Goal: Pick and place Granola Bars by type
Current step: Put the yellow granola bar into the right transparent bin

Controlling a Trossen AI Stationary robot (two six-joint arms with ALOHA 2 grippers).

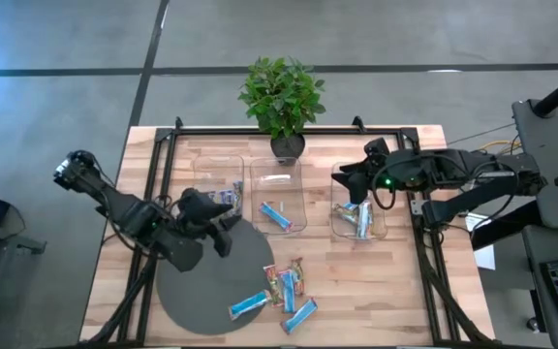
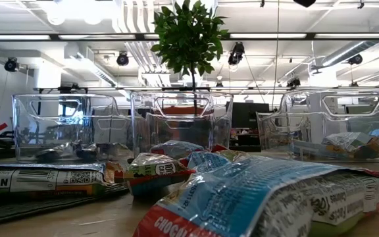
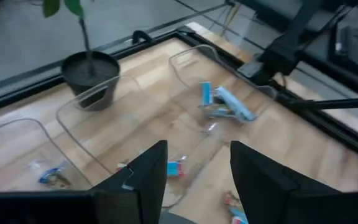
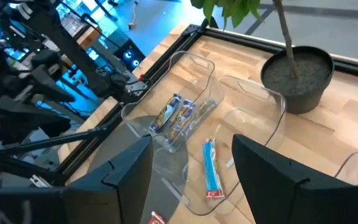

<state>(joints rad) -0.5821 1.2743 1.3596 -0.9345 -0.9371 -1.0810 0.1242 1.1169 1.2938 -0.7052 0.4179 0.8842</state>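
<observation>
Several granola bars (image 1: 284, 287) lie loose on and beside a dark round mat, blue-and-white (image 1: 248, 306) and multicoloured ones; they fill the low view's foreground (image 2: 242, 191). Three clear trays stand in a row beyond them. The left tray (image 1: 216, 189) holds dark bars (image 4: 179, 115), the middle tray (image 1: 279, 184) one blue bar (image 1: 274, 215), the right tray (image 1: 361, 208) a few bars (image 3: 225, 102). My left gripper (image 3: 197, 180) hovers open over the mat's far edge, beside the left tray (image 1: 219, 228). My right gripper (image 4: 191, 180) hovers open above the right tray's far end (image 1: 352, 176).
A potted plant (image 1: 281, 97) stands at the table's far edge behind the middle tray. The round mat (image 1: 201, 291) covers the near left of the wooden table. A black frame (image 1: 163, 145) runs along the table's sides. Bare wood lies near the right front corner.
</observation>
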